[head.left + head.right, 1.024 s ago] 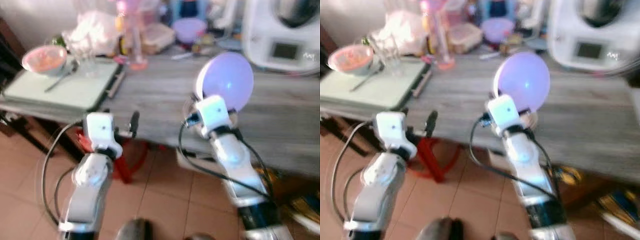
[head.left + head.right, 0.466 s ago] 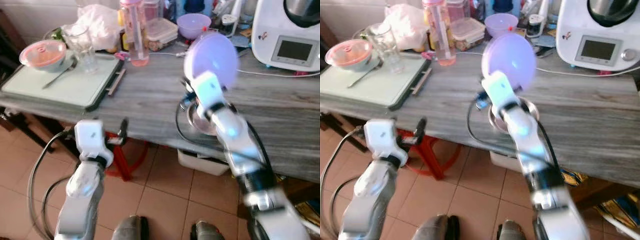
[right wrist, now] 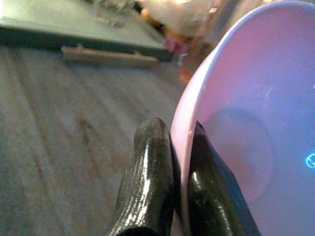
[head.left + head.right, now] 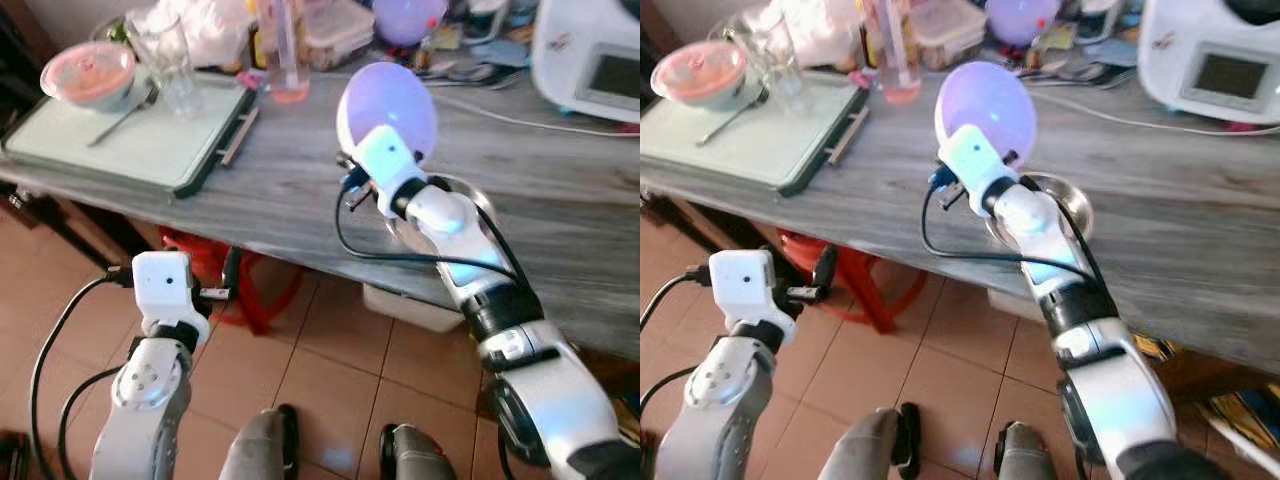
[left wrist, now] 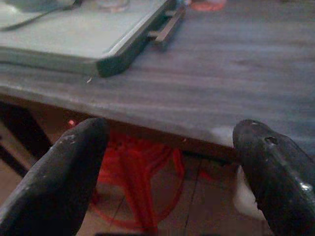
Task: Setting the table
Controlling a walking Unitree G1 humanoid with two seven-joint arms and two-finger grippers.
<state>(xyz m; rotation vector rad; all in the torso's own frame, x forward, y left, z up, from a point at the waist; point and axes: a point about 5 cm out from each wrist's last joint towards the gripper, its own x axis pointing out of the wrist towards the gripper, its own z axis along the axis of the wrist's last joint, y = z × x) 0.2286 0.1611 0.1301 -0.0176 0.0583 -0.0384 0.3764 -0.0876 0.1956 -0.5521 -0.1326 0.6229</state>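
Lilac bowl (image 4: 388, 103) pinched at rim by right hand (image 3: 178, 162), raised over table (image 4: 300, 170) | left hand (image 5: 167, 172) open, low

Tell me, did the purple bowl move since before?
Yes. The purple bowl, pinched by the right gripper, went left along the table, nearer the green tray.

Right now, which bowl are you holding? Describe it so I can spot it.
On the long grey wooden table, look above the near edge, by the steel dish. The lilac plastic bowl is tipped on edge, its rim pinched by the right gripper; the other purple bowl sits among the clutter.
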